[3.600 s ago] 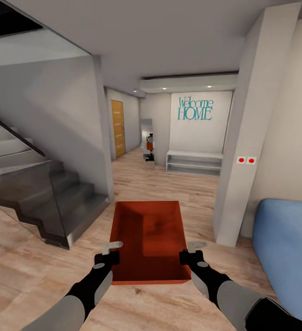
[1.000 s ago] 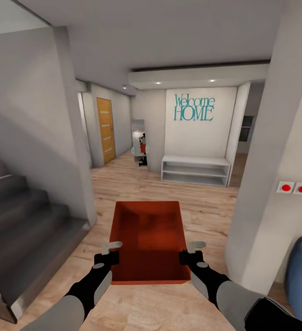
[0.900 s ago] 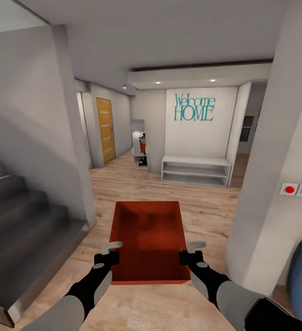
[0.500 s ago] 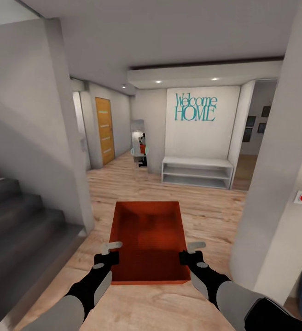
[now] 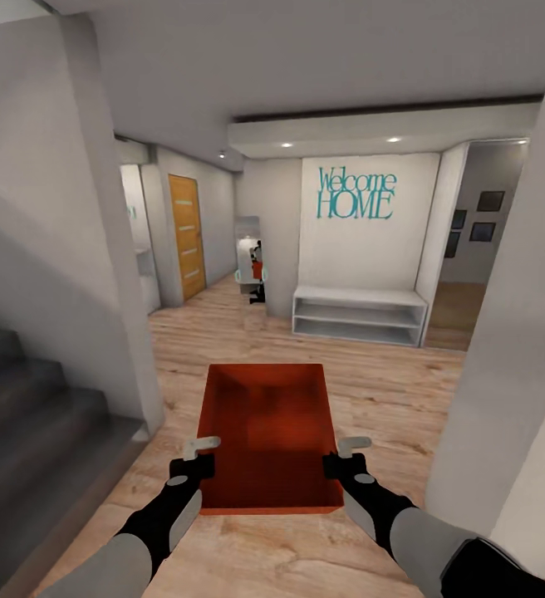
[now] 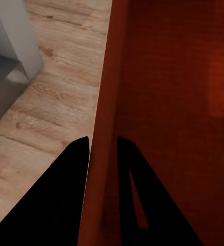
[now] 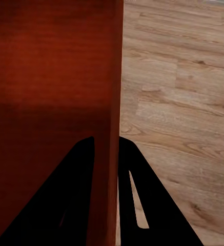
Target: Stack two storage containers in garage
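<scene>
One bin: an orange-red container (image 5: 268, 436), open top up, is held level in front of the robot above the wood floor (image 5: 380, 390), between the two arms.
Left gripper (image 5: 198, 453): its fingers (image 6: 76, 169) pinch the bin's left wall, one outside and one inside the bin.
Right gripper (image 5: 347, 453): its fingers (image 7: 129, 169) pinch the bin's right wall in the same way, one on each side of the thin wall.
Bin interior: bare, with a paler patch on the bottom.
Left of scene: grey stairs (image 5: 23, 415) run along a grey wall, near the left arm.
Right of scene: a pale pillar (image 5: 513, 349) stands close by.
Far: a white wall bears teal lettering "Welcome HOME" (image 5: 354, 194), with a low white shelf (image 5: 360, 314) under it.
Far left: a yellow-wood door (image 5: 186, 235) sits in the hallway wall; a narrow mirror (image 5: 250, 266) stands between door and shelf.
Far right: dark picture frames (image 5: 480, 216) hang in a side room.
</scene>
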Motion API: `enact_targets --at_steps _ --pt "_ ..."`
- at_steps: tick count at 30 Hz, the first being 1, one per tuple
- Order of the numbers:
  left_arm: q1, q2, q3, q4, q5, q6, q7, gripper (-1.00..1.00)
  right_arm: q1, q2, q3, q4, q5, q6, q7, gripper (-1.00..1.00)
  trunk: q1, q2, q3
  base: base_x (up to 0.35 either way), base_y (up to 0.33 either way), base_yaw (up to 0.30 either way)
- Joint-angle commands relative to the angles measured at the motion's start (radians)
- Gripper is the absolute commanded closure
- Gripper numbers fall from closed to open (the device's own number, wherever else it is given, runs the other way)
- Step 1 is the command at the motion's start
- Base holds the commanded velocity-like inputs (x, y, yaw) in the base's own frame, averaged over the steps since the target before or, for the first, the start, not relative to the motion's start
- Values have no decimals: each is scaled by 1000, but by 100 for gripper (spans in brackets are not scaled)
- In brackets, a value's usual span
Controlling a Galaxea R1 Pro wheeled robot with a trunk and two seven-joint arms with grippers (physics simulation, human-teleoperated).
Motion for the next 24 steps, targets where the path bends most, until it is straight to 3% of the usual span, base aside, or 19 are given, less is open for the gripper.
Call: enact_targets --at_steps 1,24 --pt "1 0 -15 1 5 1 36 100 -1 13 -31 -3 -9 -7 -13 100 1 -1 0 322 0 0" --pt "1 0 -15 2 5 2 36 100 -1 10 -32 -3 -8 -7 -13 100 1 -1 0 322 0 0"
